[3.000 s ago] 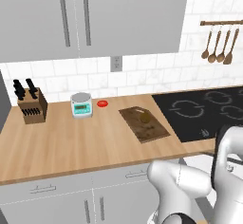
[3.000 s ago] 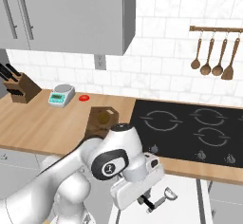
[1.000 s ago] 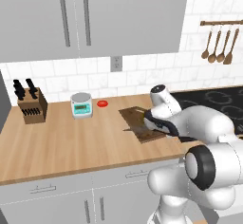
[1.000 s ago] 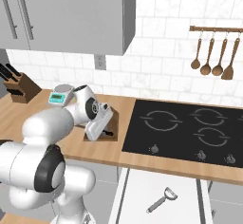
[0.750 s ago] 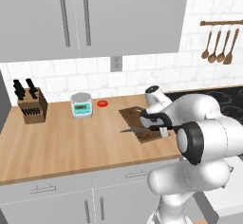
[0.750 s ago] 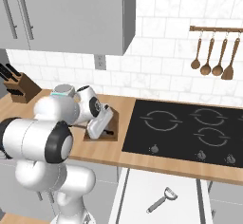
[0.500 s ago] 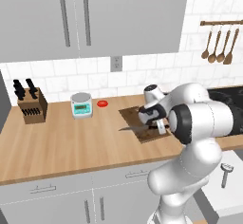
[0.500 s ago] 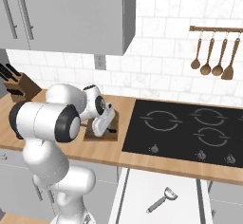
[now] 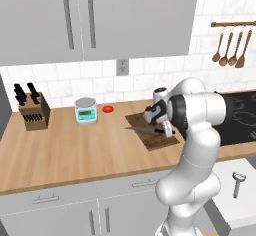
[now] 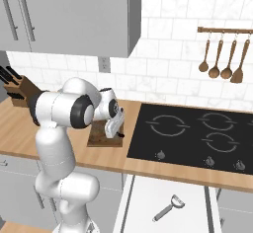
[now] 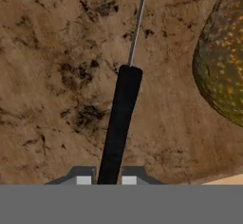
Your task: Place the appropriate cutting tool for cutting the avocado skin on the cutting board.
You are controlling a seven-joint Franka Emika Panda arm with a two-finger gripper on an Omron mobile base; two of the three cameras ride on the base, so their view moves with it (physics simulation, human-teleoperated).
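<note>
Knife (image 11: 121, 118) — slim silver blade, black handle — over mottled cutting board (image 11: 52, 76).

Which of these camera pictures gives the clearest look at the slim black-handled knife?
The hand view: the slim knife with black handle and narrow silver blade lies close-up over the dark brown wooden cutting board, handle between the jaws. The left base view shows it small, blade poking past the board. In the right base view the arm hides it.
</note>
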